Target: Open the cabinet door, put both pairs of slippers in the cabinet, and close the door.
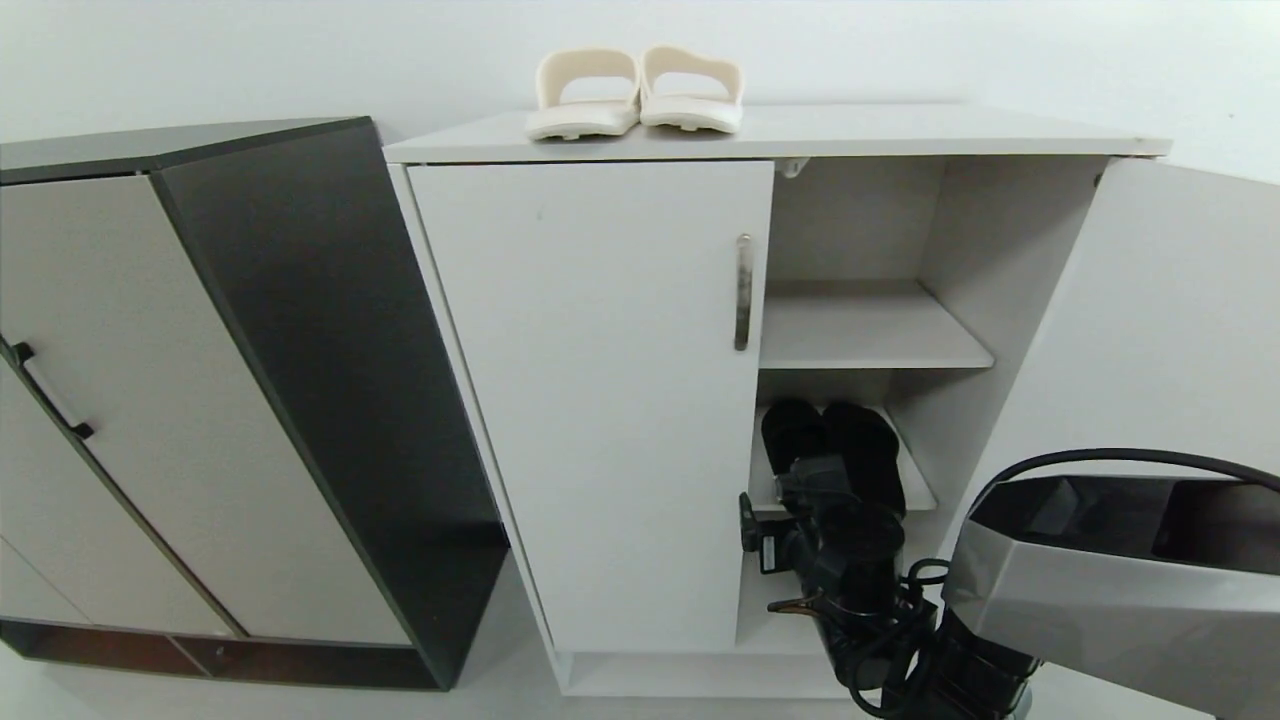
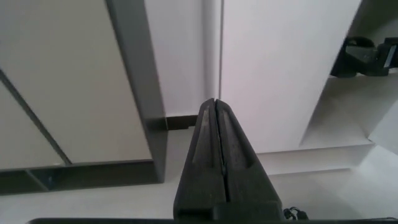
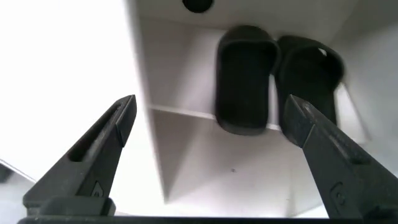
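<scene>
The white cabinet [image 1: 600, 400] has its right door [image 1: 1170, 320] swung open and its left door shut. A pair of black slippers [image 1: 835, 450] lies on the lower shelf inside; the right wrist view shows these black slippers [image 3: 273, 74] side by side, heels overhanging the shelf edge. A cream pair of slippers [image 1: 637, 92] rests on the cabinet top. My right gripper [image 3: 211, 143] is open just in front of the lower shelf, holding nothing. My left gripper [image 2: 215, 115] is shut and empty, low near the gap between the two cabinets.
A dark-framed cabinet [image 1: 200, 400] with pale doors stands to the left of the white one. The upper shelf [image 1: 870, 330] inside the white cabinet is bare. A white wall rises behind both cabinets.
</scene>
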Robot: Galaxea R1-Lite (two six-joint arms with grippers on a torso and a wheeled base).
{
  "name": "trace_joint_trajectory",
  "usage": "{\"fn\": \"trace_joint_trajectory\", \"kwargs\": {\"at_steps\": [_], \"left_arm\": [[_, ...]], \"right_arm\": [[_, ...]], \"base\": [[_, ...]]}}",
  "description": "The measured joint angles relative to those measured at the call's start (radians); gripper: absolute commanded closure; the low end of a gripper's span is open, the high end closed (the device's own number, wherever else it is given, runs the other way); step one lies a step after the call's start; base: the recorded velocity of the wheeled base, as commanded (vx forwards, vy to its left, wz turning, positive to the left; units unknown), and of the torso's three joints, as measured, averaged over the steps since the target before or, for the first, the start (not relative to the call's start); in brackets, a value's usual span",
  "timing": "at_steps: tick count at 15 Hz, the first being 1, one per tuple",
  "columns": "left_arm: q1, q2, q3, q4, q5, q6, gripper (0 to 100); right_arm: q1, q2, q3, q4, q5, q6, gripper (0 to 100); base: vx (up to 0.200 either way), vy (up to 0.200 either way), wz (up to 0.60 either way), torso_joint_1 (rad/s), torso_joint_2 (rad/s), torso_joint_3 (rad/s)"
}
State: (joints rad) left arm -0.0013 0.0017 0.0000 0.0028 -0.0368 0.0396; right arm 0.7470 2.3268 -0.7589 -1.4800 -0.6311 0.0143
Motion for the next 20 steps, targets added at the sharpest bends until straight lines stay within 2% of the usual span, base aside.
{"fn": "trace_joint_trajectory", "kwargs": {"at_steps": [6, 13, 20], "left_arm": [[0.000, 0.000, 0.000, 0.001, 0.000, 0.000, 100], [0.000, 0.000, 0.000, 0.000, 0.000, -0.003, 100], [0.000, 0.000, 0.000, 0.000, 0.000, -0.003, 100]], "right_arm": [[0.001, 0.001, 0.001, 0.002, 0.000, -0.004, 0], [0.000, 0.005, 0.028, -0.019, 0.004, -0.042, 0], [0.017, -0.029, 0.099, -0.089, 0.139, -0.053, 0]], "base": [[0.000, 0.200, 0.00, 0.001, 0.00, 0.002], [0.000, 0.000, 0.00, 0.000, 0.00, 0.000], [0.000, 0.000, 0.00, 0.000, 0.00, 0.000]]}}
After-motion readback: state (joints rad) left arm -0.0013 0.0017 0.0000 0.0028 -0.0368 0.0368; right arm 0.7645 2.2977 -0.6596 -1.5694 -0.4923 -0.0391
